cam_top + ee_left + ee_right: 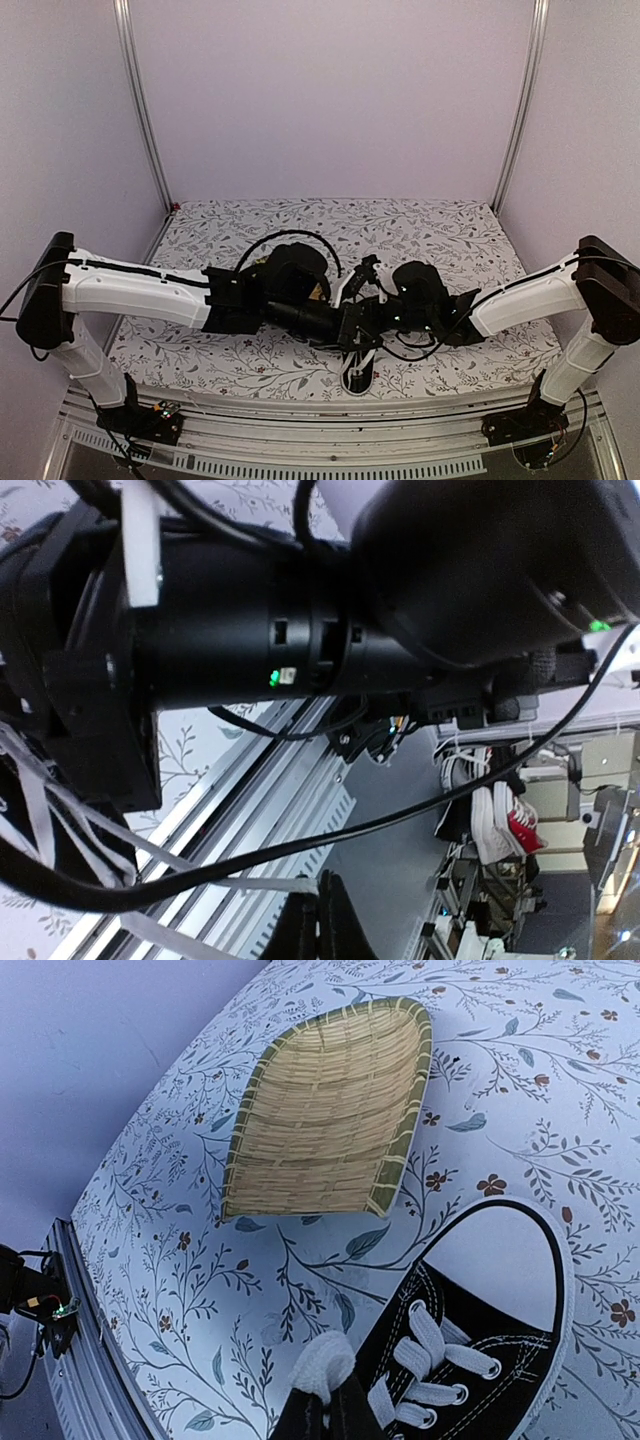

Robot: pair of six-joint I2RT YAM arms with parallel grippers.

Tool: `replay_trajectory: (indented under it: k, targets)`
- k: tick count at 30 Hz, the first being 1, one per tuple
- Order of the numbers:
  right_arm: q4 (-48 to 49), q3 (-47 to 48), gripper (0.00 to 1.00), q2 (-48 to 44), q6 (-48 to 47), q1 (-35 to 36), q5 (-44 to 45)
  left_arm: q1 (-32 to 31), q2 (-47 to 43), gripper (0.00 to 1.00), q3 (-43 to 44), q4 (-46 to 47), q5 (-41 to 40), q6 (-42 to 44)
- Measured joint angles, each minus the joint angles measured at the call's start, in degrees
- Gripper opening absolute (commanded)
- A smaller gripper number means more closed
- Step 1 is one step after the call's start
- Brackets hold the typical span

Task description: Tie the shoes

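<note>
The black sneaker [500, 1360] with a white toe cap and white laces [430, 1345] lies at the lower right of the right wrist view. My right gripper [330, 1410] is shut on a white lace loop [325, 1365] just left of the shoe's eyelets. My left gripper [325, 920] is shut on a thin white lace strand [270, 885], with more strands stretched at the left. In the top view both grippers [358, 340] [367, 268] meet over the shoe [357, 378], which is mostly hidden under them.
A yellow woven mat [330, 1110] lies just beyond the shoe's toe; a sliver of it shows under the left arm [320, 291]. The table's front metal rail [260, 800] runs close by the left gripper. The right arm's body [300, 630] fills the upper part of the left wrist view.
</note>
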Motion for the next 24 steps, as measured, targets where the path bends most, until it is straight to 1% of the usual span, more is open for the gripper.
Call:
replay_trajectory:
  k: [4, 9, 18, 24]
  targets:
    - [-0.7, 0.0, 0.02, -0.9, 0.0, 0.0, 0.9, -0.8, 2.3, 0.0, -4.8, 11.4, -2.1, -4.0]
    - [-1.3, 0.0, 0.02, -1.3, 0.0, 0.0, 1.8, -1.9, 6.1, 0.0, -7.2, 21.9, -4.2, -7.8]
    - [-1.9, 0.0, 0.02, -1.3, 0.0, 0.0, 2.9, -2.4, 8.5, 0.0, -8.7, 33.1, -7.6, -12.5]
    - [-2.5, 0.0, 0.02, -1.3, -0.2, -0.2, 3.2, -3.6, 12.6, 0.0, -6.9, 36.3, -9.2, -13.4]
